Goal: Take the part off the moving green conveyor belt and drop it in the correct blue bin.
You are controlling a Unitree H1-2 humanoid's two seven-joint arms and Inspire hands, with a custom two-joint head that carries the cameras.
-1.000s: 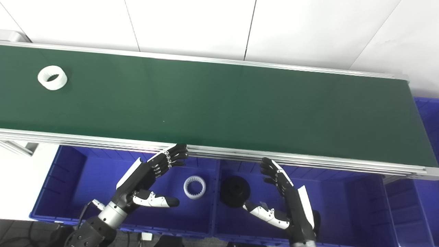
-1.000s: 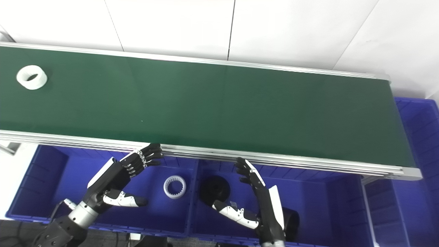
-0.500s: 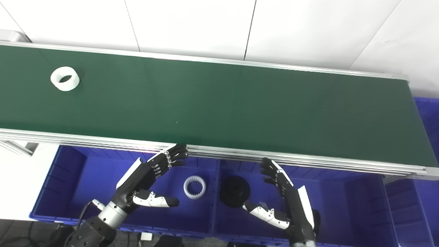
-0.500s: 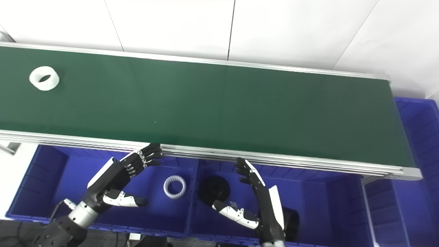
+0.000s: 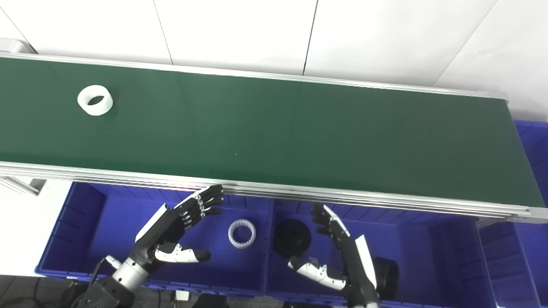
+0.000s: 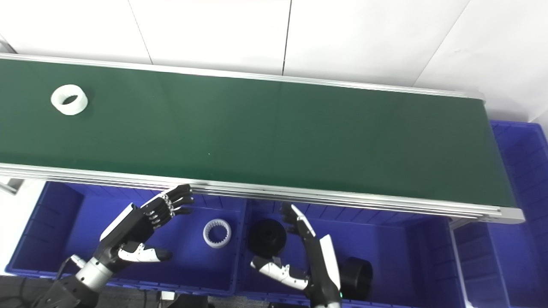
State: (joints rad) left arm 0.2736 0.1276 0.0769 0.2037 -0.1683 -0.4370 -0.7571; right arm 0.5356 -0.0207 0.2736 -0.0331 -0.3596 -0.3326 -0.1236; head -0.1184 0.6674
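A white ring part point(image 5: 95, 100) lies on the green conveyor belt point(image 5: 274, 132) at its far left. My left hand point(image 5: 180, 224) is open and empty over the left blue bin point(image 5: 77, 222), just below the belt's near rail. My right hand point(image 5: 338, 246) is open and empty over the middle blue bin point(image 5: 428, 239). A white toothed ring point(image 5: 242, 233) lies in the left bin. Two black round parts point(image 5: 293, 238) point(image 5: 386, 271) lie in the middle bin.
The belt's aluminium near rail point(image 5: 342, 196) runs just above both hands. Another blue bin point(image 5: 533, 141) stands at the right end of the belt. A white wall is behind the belt.
The white ring has travelled to the right along the belt. Both hands have shifted slightly left and down. The second black part in the middle bin now shows beside my right arm.
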